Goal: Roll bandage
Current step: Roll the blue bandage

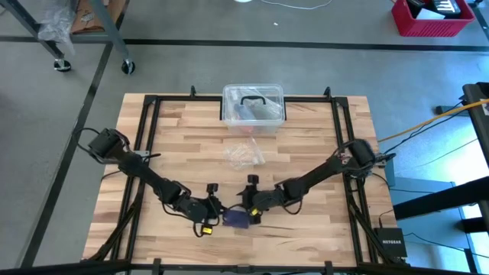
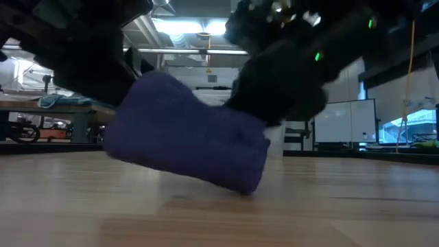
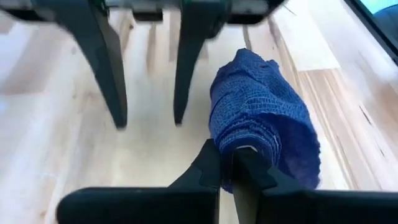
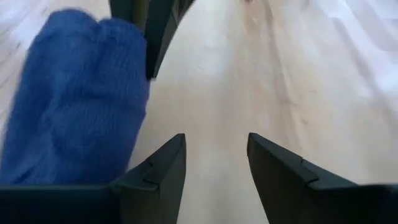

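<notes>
- A pale wooden tabletop [image 1: 306, 153] fills the middle of a workshop floor; at its far edge sits a clear plastic box with black handle [image 1: 254, 106], and a crinkled clear wrapper [image 1: 243, 155] lies nearer the centre.
- The bandage [image 1: 239, 218] is at the near edge, between the two grippers, already wound into a fat, slightly loose roll. In the low view it tilts, one end raised off the wood [image 2: 188, 137].
- The left gripper [image 3: 233, 171] pinches the roll's end: its jaws are closed on the inner layers of fabric, near the core.
- The right gripper [image 4: 214, 162] stands just beside the roll with its jaws apart and bare wood between them, holding nothing.
- Both arms reach inward and low, forearms angled toward each other, wrists almost meeting over the roll.
- The rolling looks nearly finished. To do it well, the pinch should stay firm on the core while the free jaws steady the outer layer, so the loose end tucks flat and the turns do not spring open.
- Lowering the raised end onto the wood first would likely keep the roll from telescoping.
</notes>
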